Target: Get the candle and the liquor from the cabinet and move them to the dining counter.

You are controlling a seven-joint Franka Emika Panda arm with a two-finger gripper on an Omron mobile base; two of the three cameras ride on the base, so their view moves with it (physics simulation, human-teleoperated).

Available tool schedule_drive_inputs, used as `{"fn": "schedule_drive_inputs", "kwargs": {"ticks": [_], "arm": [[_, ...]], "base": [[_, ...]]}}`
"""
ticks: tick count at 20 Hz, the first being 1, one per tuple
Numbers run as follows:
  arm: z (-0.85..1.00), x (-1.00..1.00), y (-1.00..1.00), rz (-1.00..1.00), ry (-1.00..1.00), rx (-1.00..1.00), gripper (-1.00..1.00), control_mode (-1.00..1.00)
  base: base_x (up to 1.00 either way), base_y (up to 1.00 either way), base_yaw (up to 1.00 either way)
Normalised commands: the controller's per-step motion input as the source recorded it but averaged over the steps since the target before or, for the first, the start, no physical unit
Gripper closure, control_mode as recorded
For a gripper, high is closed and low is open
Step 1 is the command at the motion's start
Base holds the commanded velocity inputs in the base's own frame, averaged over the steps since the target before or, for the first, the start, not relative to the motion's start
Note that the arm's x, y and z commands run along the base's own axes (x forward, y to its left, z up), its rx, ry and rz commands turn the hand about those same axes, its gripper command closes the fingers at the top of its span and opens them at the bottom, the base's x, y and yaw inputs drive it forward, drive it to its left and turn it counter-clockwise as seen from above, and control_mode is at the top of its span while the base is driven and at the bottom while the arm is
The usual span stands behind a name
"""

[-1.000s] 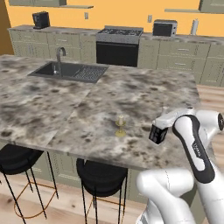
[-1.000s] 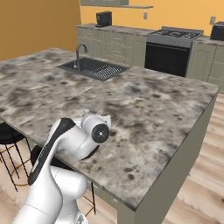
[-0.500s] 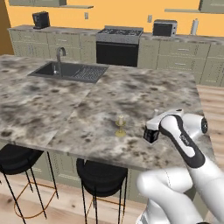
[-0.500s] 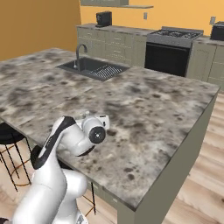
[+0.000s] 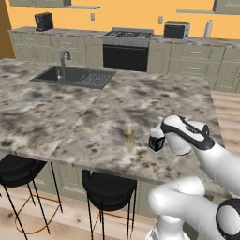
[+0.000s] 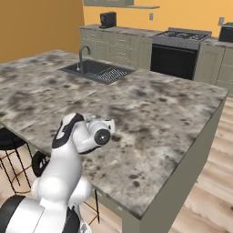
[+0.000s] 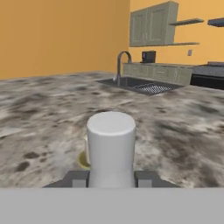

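Short cream pillar candle on small brass candlestick (image 5: 129,134) stands upright on the mottled grey-brown marble bench (image 5: 56,112), well away from the inset sink (image 5: 75,76). Claw (image 5: 155,140) is level just beside it; its fingers (image 7: 78,178) sit either side of a white object, contact unclear.

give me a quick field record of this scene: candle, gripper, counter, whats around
candle: cream candle on a brass stick, upright on the counter, near its front edge
gripper: gripper level with the candle, just to its right in the left base view; in the hand view a white object stands close between the fingers
grip: contact cannot be told
counter: marble island with inset sink and faucet
stools: two black stools under the front edge
background: stove on the far wall
liquor: not seen on the counter
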Motion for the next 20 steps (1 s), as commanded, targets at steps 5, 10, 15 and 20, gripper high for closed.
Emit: {"fn": "schedule_drive_inputs", "kwargs": {"ticks": [5, 10, 15, 20], "arm": [[-0.28, 0.32, 0.00, 0.00, -0.01, 0.00, 1.00, -1.00], [-0.27, 0.25, 0.00, 0.01, 0.00, 0.04, 1.00, -1.00], [-0.23, 0.25, 0.00, 0.02, -0.02, 0.04, 1.00, -1.00], [-0.23, 0.26, 0.00, 0.01, -0.05, 0.01, 1.00, -1.00]], "base": [[0.00, 0.00, 0.00], [0.00, 0.00, 0.00], [0.00, 0.00, 0.00], [0.00, 0.00, 0.00]]}}
